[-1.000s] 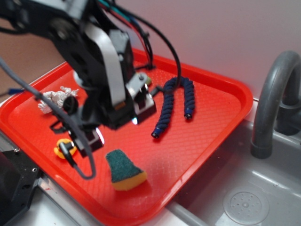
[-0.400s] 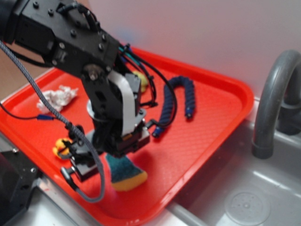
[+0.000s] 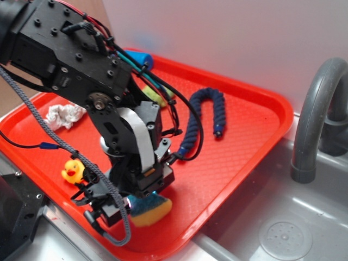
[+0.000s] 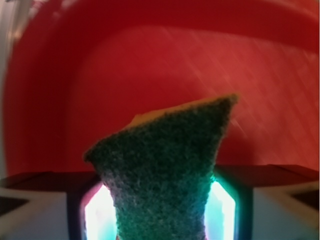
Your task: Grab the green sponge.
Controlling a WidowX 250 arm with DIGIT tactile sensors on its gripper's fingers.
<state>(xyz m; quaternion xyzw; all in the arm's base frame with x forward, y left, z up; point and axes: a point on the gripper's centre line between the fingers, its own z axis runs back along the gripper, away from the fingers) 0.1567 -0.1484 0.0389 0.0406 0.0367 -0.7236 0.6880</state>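
— The gripper (image 3: 142, 197): how does it stand?
— Low on the red tray (image 3: 255, 136), fingers either side of the green sponge (image 4: 165, 165); whether they press it, I can't tell.
— And the sponge?
— At the tray's near edge, right of the rubber duck (image 3: 71, 171).

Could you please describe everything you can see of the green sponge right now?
The green sponge is a wedge with a coarse dark green scouring top over yellow foam. It lies flat near the front edge of the red tray. The gripper has come down over it, its narrow end sitting between the two fingers; whether they press it is unclear.
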